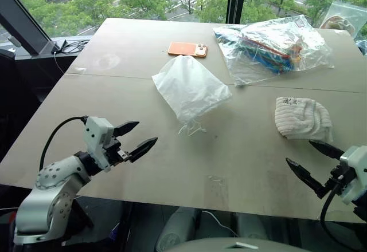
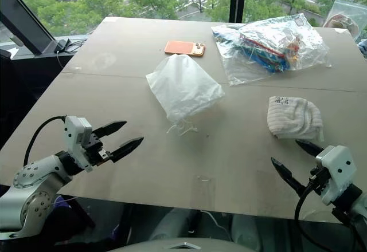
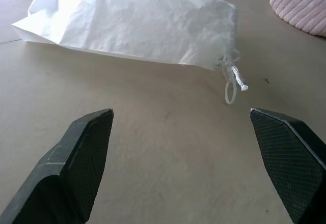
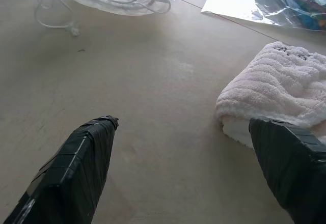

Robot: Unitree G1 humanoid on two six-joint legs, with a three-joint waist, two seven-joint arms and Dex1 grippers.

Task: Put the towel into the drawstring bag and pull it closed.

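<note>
The table [image 1: 114, 91] under my arms looks like matt tan board, smooth, with faint scuffs. At the picture's centre the bag [image 1: 190, 87] is thin white cloth, crinkled and slightly sheer, its cords [image 3: 233, 79] twisted white string. At right the towel [image 1: 301, 118] is cream terry, ribbed and fluffy. Upper right, the plastic bag [image 1: 275, 46] is clear, glossy and wrinkled. The phone [image 1: 187, 49] at upper centre has a smooth orange back. My left gripper [image 1: 133, 138] has black fingers [image 3: 84, 147] with a fine cross-hatched, matt face; my right gripper [image 1: 309, 160] looks wrapped in dull black tape.
</note>
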